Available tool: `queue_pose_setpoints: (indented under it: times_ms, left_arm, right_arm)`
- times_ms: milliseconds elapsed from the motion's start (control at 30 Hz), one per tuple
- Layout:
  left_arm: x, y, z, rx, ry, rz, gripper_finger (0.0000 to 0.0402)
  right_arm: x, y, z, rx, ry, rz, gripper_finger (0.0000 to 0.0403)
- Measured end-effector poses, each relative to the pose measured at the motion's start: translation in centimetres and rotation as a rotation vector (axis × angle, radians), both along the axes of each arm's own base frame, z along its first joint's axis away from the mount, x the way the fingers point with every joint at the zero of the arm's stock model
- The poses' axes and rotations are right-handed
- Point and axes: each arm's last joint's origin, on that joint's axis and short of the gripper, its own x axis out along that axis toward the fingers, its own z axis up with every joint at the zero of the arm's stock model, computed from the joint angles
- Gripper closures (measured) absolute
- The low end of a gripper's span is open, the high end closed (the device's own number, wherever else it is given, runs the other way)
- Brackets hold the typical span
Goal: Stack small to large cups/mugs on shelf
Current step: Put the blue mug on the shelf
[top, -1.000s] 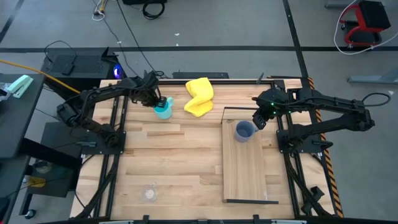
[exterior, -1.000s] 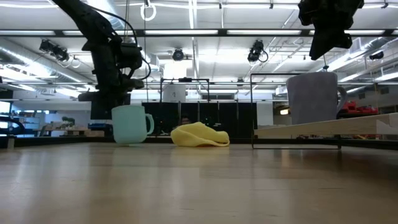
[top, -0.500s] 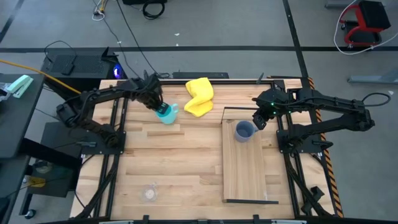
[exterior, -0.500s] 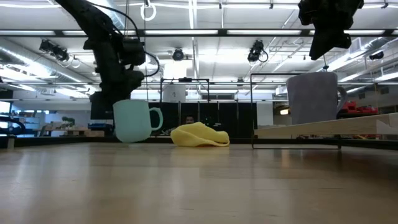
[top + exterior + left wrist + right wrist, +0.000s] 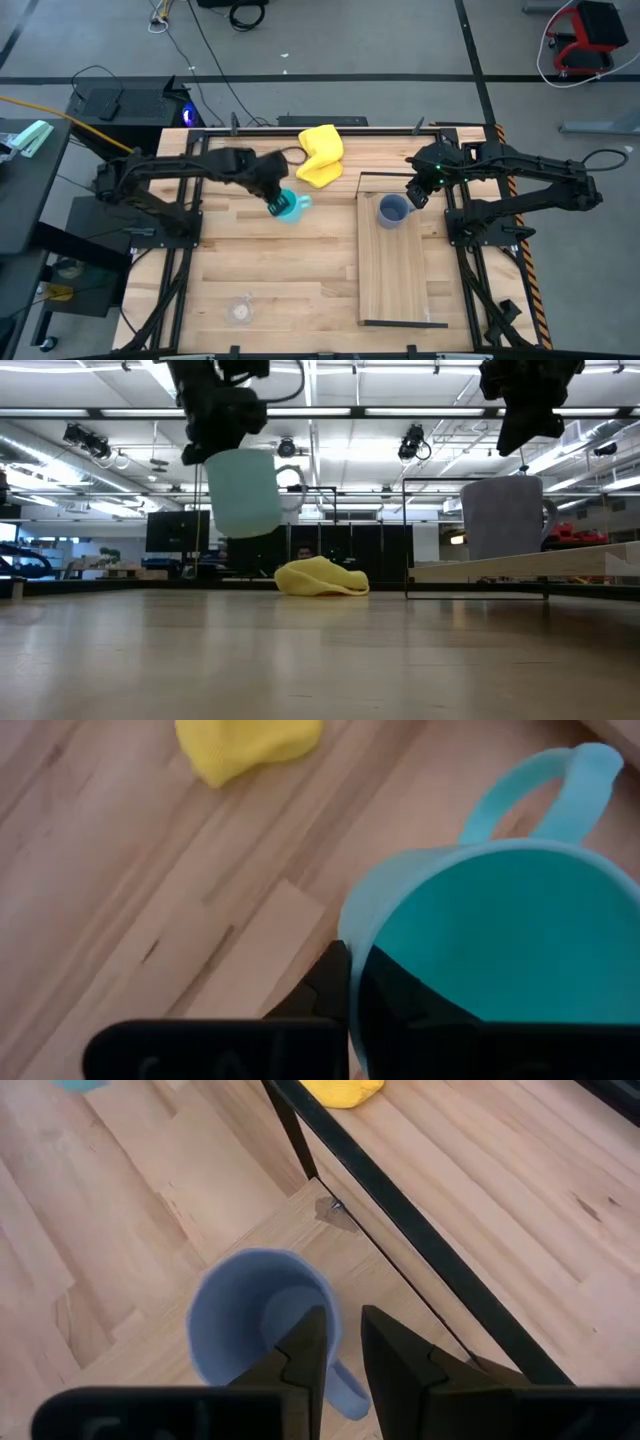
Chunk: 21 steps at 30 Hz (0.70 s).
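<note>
My left gripper (image 5: 272,199) is shut on the bright cyan mug (image 5: 290,207), which hangs above the tabletop left of and nearer than the yellow cloth (image 5: 320,155). In the low view the cyan mug (image 5: 245,490) is well clear of the table. The grey-blue mug (image 5: 392,210) stands upright on the shelf's far end. My right gripper (image 5: 416,195) hovers just above its handle side, narrowly open and touching nothing (image 5: 345,1335). The clear cup (image 5: 240,311) stands on the tabletop near the front left. My left gripper grips the cyan mug's rim (image 5: 350,935) on the side opposite the handle (image 5: 560,790), one finger inside the mug (image 5: 400,995) and one outside (image 5: 325,985). The fingers come from above, slanting down. The mug hangs lifted clear, roughly upright, mouth up.
The yellow cloth (image 5: 320,577) lies crumpled at the table's far middle. The shelf's thin black frame (image 5: 400,1210) shows at its far and near ends. Bare planked tabletop (image 5: 300,280) stretches between the clear cup and the shelf.
My left gripper has taken the cyan mug from the far-left tabletop, lifted it clear and carried it toward the table's right and near side, toward the shelf. The mug has stayed about upright. The right arm has kept still over the grey-blue mug.
</note>
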Motion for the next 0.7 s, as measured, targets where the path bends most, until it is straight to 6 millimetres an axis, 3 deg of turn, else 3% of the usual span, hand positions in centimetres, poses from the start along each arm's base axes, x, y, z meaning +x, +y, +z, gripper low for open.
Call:
queue_pose_setpoints:
  times_ms: [200,700]
  left_arm:
    - [3.2,-3.1,-1.1,0.016,0.057,-0.07,0.0389]
    - [12.1,-6.2,-1.0,0.062,0.157,-0.305,0.039]
  right_arm:
    - [0.4,0.7,0.2,-0.001,-0.031,0.043,0.0329]
    - [0.7,3.4,0.3,0.026,-0.055,0.188,0.0329]
